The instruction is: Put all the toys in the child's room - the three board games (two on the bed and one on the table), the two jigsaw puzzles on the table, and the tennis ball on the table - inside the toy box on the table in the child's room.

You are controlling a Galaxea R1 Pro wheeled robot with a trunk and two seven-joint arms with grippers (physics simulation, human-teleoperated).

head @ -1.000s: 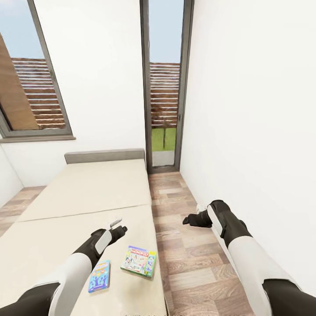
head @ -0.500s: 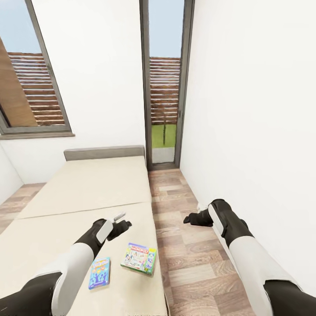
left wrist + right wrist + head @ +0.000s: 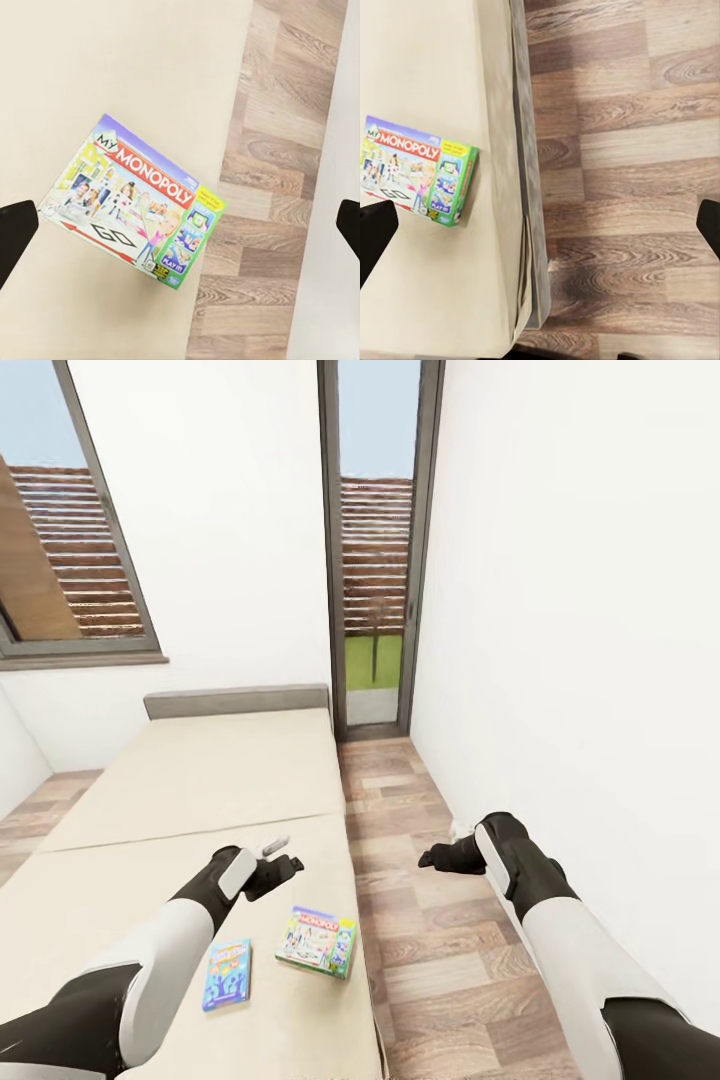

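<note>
2 board games lie on the bed (image 3: 190, 780), both near its foot end. The blue cartoon-printed game (image 3: 227, 973) sits nearest the robot; the Monopoly box (image 3: 318, 941) lies just beside it, close to the bed's floor-side edge and skewed to that edge. The left end effector (image 3: 278, 865) hovers above the mattress just beyond the Monopoly box, released, its fingers spread wide with nothing between them. The right end effector (image 3: 436, 857) hangs over the wood floor (image 3: 420, 920) beside the bed, apart from both games; it too is released, its finger tips standing wide apart in the right wrist view.

Risks, judged from this layout: a descent off-centre could nudge the Monopoly box over the bed's near edge onto the floor. The skewed box may meet the fingers corner-first and twist. The soft mattress could let a thin box sink, so the fingers close above it.

Farther off, the grey headboard (image 3: 236, 701) stands against the wall.
</note>
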